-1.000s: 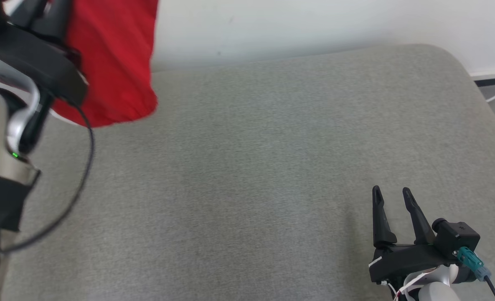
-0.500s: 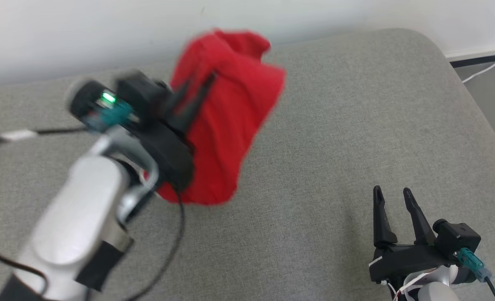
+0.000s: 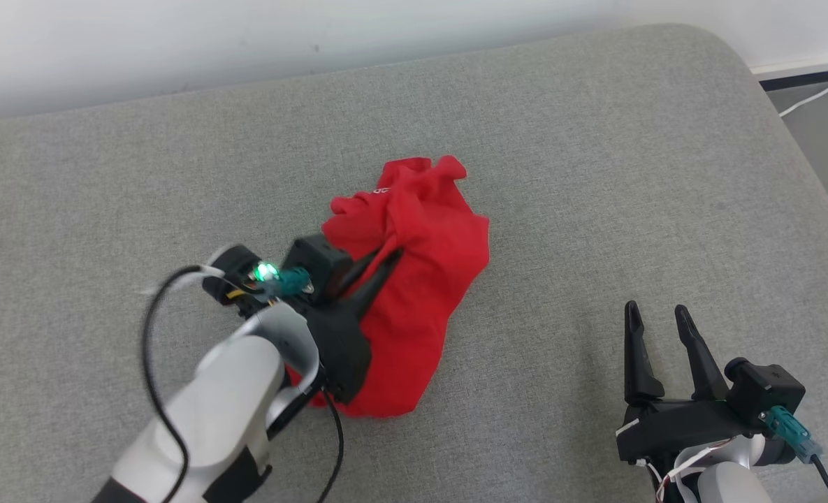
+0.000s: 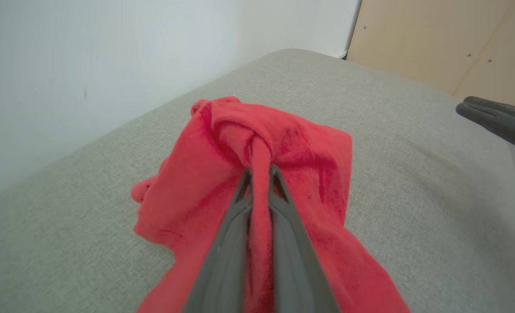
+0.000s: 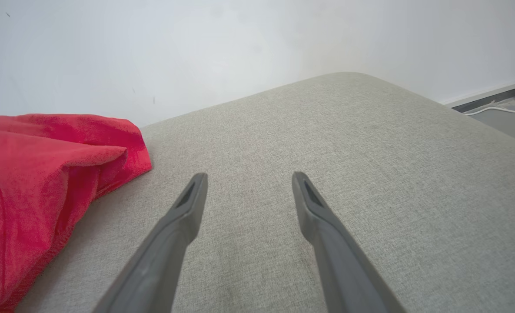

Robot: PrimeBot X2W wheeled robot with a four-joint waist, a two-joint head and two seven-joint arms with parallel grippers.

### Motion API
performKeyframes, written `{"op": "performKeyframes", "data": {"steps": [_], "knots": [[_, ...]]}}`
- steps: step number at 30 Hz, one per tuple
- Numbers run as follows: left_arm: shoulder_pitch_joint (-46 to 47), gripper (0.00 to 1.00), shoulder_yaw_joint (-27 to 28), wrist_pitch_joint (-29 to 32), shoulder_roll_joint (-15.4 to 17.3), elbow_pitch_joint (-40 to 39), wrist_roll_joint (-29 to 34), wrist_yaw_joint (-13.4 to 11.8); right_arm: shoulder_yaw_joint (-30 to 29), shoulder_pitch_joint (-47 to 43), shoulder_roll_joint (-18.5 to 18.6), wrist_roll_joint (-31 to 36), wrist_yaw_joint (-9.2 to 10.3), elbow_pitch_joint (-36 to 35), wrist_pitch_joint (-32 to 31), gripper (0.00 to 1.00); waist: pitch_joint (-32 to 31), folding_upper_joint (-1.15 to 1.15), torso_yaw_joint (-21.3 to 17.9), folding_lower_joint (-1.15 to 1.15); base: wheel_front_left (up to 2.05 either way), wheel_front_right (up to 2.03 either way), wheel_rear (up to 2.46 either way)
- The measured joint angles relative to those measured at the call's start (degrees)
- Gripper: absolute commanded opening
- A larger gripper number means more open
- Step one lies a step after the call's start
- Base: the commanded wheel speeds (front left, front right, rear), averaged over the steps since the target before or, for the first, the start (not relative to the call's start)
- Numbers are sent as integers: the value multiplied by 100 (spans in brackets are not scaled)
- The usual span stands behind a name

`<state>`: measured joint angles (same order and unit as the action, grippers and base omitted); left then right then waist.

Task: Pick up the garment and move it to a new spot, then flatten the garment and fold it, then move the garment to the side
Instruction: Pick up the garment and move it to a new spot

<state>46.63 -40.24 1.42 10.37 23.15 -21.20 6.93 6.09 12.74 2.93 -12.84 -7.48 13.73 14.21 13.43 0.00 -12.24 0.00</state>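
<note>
The garment [image 3: 420,279] is a crumpled red cloth lying bunched near the middle of the grey cushion [image 3: 595,175]. My left gripper [image 3: 386,255] is shut on a pinched ridge of the garment [image 4: 257,148], its fingers [image 4: 235,226] pressed together around the fold. The cloth trails back under that wrist. My right gripper [image 3: 657,318] stands open at the lower right, above bare cushion, well clear of the garment. In the right wrist view the garment [image 5: 35,174] lies to the left of the open right gripper [image 5: 248,178].
A white wall [image 3: 246,35] runs behind the cushion's far edge. The cushion's rounded right corner drops to a grey floor with a white cable [image 3: 815,91]. A pale wooden panel [image 4: 435,39] stands beyond the cushion in the left wrist view.
My left arm has swung from the upper left down to the cushion's middle, carrying the garment, which now rests on the cushion. The head camera has shifted. The right gripper stayed put.
</note>
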Motion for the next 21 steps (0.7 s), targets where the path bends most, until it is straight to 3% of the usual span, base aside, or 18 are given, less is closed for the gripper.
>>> {"op": "performKeyframes", "data": {"steps": [6, 7, 8, 15, 21], "knots": [[17, 0, -263, -401, -285, 902, -41, 11, 9, 43, 0, 29, 0, 21, 0, 100, 9, 0, 15, 0, 0, 0, 0], [28, 33, -319, -472, -309, 1047, -33, 12, 5, 45, -1, 36, 0, 20, -1, 100, 7, 0, 16, 0, 0, 0, 0], [35, 100, -346, -557, -338, 1155, -35, 13, 0, 45, 0, 47, 0, 19, -3, 100, 3, 0, 19, 0, 0, 0, 0], [104, 100, -424, -1138, -553, 1594, -120, 16, -189, -38, -1, 120, 0, -4, -18, 100, -94, 0, 100, 0, 0, 0, 0], [-74, 100, -357, -1435, -653, 1473, -221, -261, -414, -260, 0, 180, 0, -123, -65, 100, -235, 0, 260, 0, 0, 0, 0]]}}
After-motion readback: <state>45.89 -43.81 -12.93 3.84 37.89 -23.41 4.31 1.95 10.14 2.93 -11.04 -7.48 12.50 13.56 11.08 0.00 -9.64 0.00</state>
